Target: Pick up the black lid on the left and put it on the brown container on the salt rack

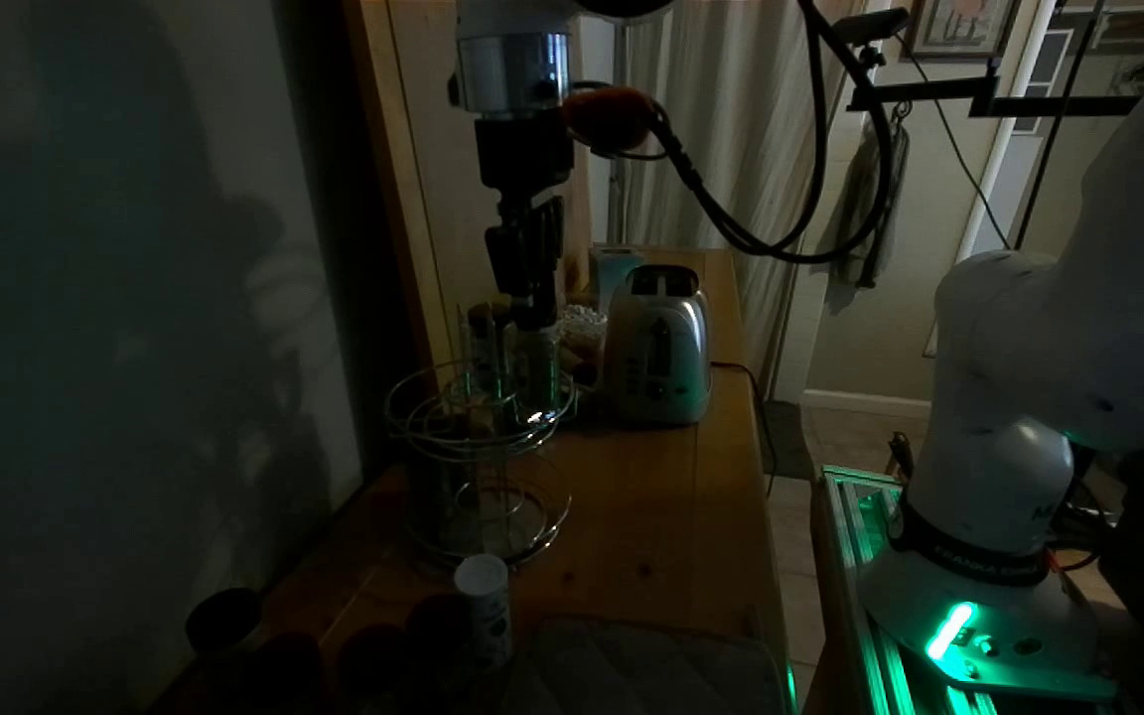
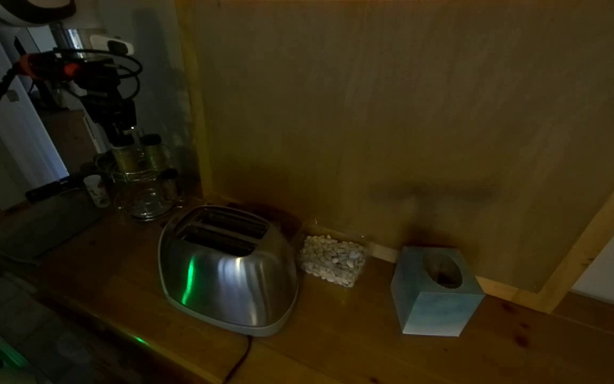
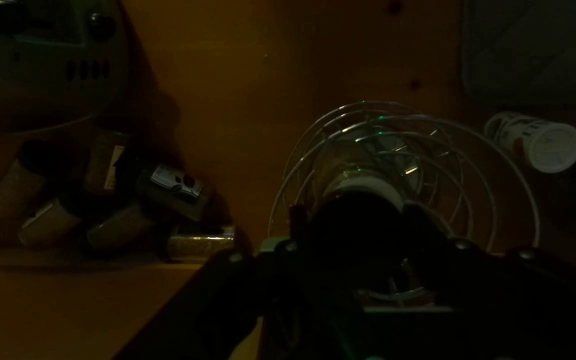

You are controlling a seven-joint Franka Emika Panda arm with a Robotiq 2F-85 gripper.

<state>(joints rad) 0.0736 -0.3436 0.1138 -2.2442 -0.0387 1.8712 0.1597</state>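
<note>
The wire salt rack (image 1: 478, 455) stands on the wooden counter and also shows in the wrist view (image 3: 520, 185). A glass container with brownish contents (image 2: 126, 160) stands upright on its upper tier; it also shows in an exterior view (image 1: 538, 372). The black lid (image 3: 360, 215) is at the container's mouth, with a pale rim visible under its edge. My gripper (image 1: 532, 298) points down from above, its fingers on both sides of the lid, and looks shut on it. Darkness hides the exact finger contact and whether the lid sits fully down.
Another black-lidded jar (image 2: 152, 152) stands beside the container on the rack. A silver toaster (image 2: 227, 272), a box of white stones (image 2: 333, 258) and a tissue box (image 2: 435, 298) stand along the counter. Several jars (image 3: 118, 195) lie near the toaster. A white canister (image 1: 485, 606) stands by the rack.
</note>
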